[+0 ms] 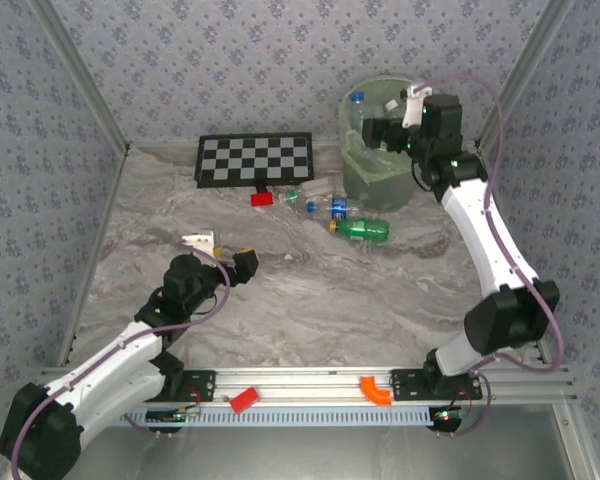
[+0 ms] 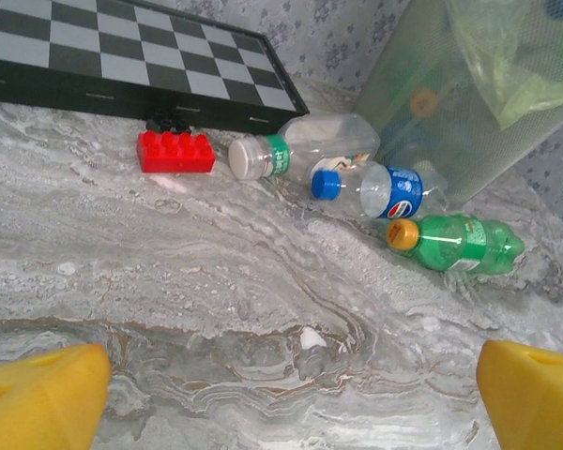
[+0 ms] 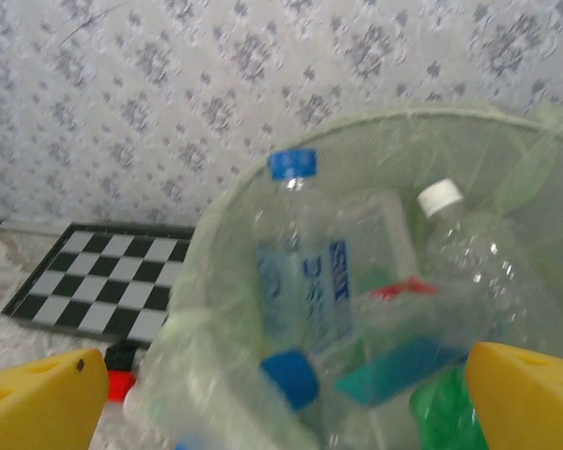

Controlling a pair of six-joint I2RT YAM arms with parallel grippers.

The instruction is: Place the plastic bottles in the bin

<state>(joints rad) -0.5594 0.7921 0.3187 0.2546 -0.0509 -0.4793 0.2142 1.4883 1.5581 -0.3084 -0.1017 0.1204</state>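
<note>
Green plastic, yellow cap: the green bottle (image 2: 455,242), nearest of three plastic bottles (image 2: 310,150) lying on the desk (image 2: 216,309) just beside the bin (image 1: 375,185). Ahead and to the right of the left jaws (spread wide, empty), long axis across the desk, cap leftward. Probably the left arm's pick. Right jaws gaping over the bin's mouth, holding nothing. Legible: Pepsi roundel on the blue-capped bottle (image 2: 380,187).

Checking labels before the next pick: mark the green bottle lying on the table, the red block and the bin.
green bottle (image 2: 460,246), left wrist view, middle of its body.
red block (image 2: 175,153), left wrist view, middle of the block.
bin (image 1: 378,186), top external view, near side wall.
</note>
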